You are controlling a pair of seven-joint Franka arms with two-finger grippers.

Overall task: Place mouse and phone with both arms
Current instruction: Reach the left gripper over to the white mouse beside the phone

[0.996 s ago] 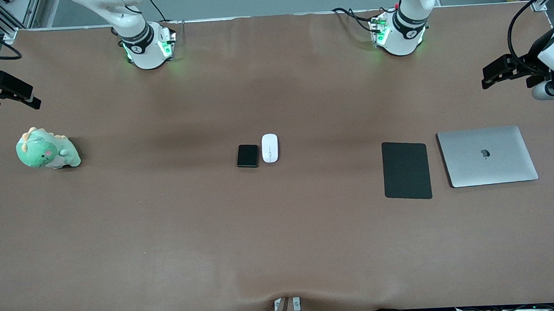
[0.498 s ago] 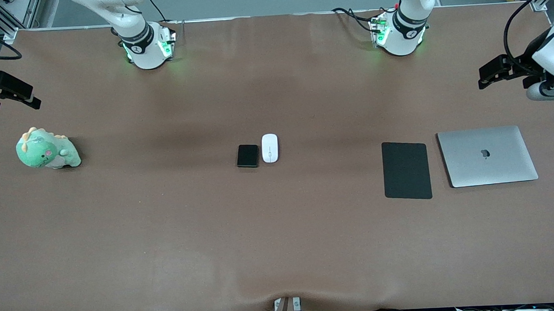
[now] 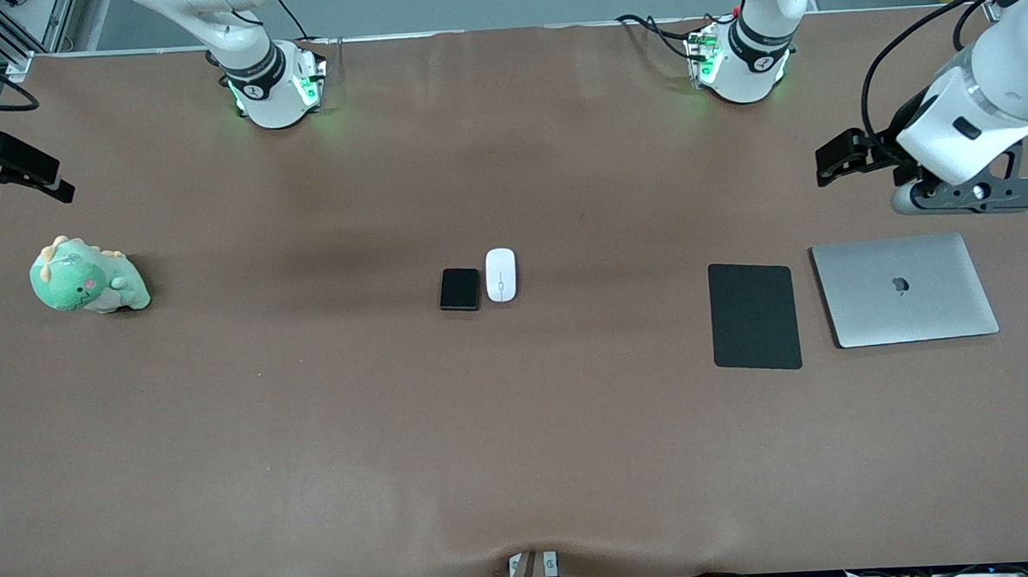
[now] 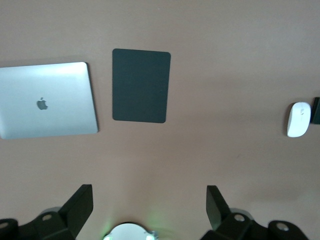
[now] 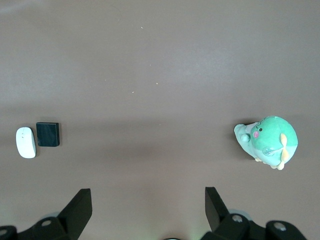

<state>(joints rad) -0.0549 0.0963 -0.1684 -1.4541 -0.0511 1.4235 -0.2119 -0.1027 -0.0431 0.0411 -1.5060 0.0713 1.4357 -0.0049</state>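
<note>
Mouse (image 3: 500, 274) beside phone (image 3: 459, 289), mid-table.

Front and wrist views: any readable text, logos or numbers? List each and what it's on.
No readable words or numbers anywhere.
Apple logo, no lettering: on the lid of the closed silver laptop, clearer in the left wrist view.
Small marks on the black bands at both arm bases: too small to read.
White oval mouse, small black phone slab, flat black mouse pad, green plush dinosaur: no text visible.

Probably robotics lab, table-mounted arms (image 3: 262, 74), cabling (image 3: 659, 31)
</note>
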